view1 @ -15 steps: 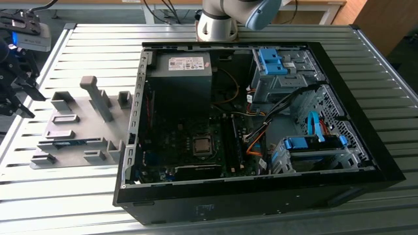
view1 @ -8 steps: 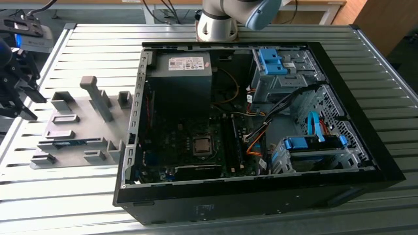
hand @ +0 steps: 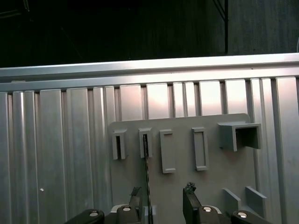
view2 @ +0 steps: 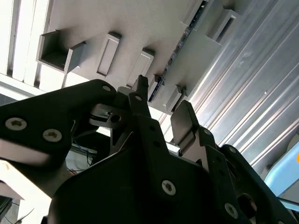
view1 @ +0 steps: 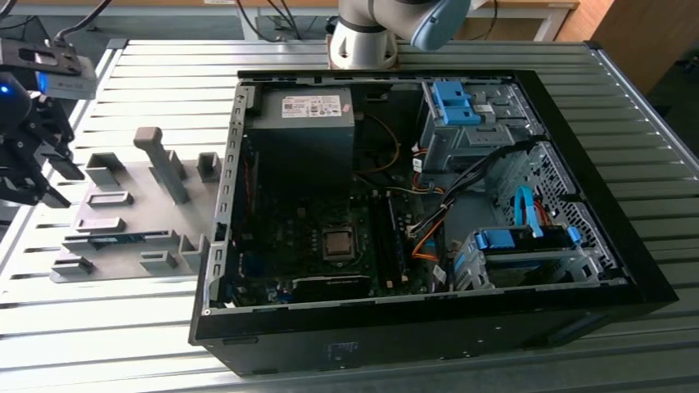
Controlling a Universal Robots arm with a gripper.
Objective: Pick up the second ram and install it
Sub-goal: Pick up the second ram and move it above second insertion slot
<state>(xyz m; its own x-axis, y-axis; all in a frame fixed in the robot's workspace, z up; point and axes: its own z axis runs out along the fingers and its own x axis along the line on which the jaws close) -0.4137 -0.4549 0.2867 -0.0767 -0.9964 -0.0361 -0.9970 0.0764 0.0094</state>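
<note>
A silver arm (view1: 366,37) with a blue joint cap carries matte black, screw-studded jaws.

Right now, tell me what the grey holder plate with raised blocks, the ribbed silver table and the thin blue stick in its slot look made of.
Grey holder plate: probably matte plastic; even dull grey, no glare.
Ribbed silver table: bare metal, likely aluminium; bright streaks along its ribs.
Thin blue stick: seemingly circuit board; blue face with dark parts.
</note>
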